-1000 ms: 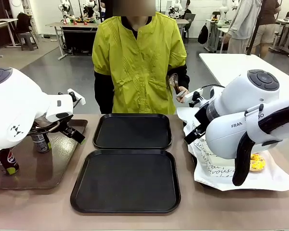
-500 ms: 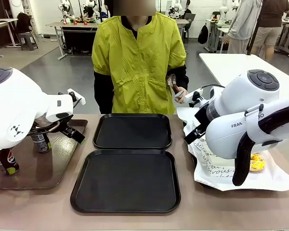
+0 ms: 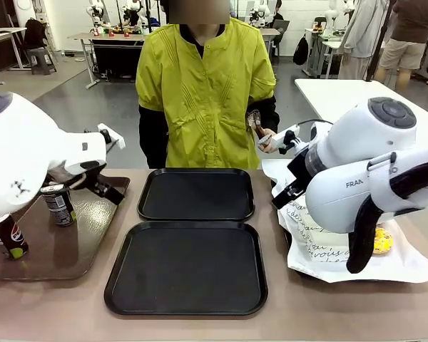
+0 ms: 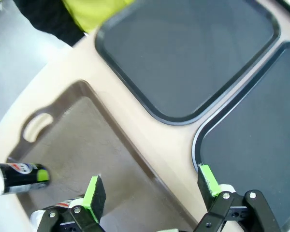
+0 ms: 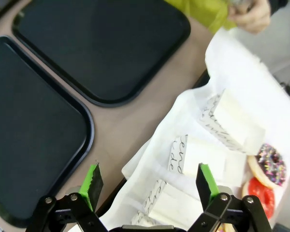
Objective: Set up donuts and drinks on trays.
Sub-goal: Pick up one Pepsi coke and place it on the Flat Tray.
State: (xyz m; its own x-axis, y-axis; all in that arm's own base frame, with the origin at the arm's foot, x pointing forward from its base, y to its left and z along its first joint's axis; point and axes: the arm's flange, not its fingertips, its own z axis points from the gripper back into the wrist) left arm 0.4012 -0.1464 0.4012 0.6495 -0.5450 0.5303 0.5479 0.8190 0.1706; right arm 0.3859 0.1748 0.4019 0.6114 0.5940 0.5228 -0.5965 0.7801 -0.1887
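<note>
Setup not yet begun: both black trays point(image 3: 196, 194) lie bare.
Left gripper point(image 4: 151, 187) hangs wide open over the brown tray point(image 4: 101, 145), where the soda cans point(image 3: 59, 205) stand. Right gripper point(image 5: 149, 184), equally wide, hangs over the paper-lined tray point(image 5: 241, 72) holding donuts point(image 5: 269, 164) and white boxes point(image 5: 232, 121). The next move is probably a descent onto a can or box. Nothing blocks the trays.

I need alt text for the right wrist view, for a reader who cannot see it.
The robot's open right hand hovers over white script-printed boxes lying on white paper, with a sprinkled chocolate donut and a red-iced donut at the picture's right edge. Two black trays lie side by side on the table at the left.
</note>
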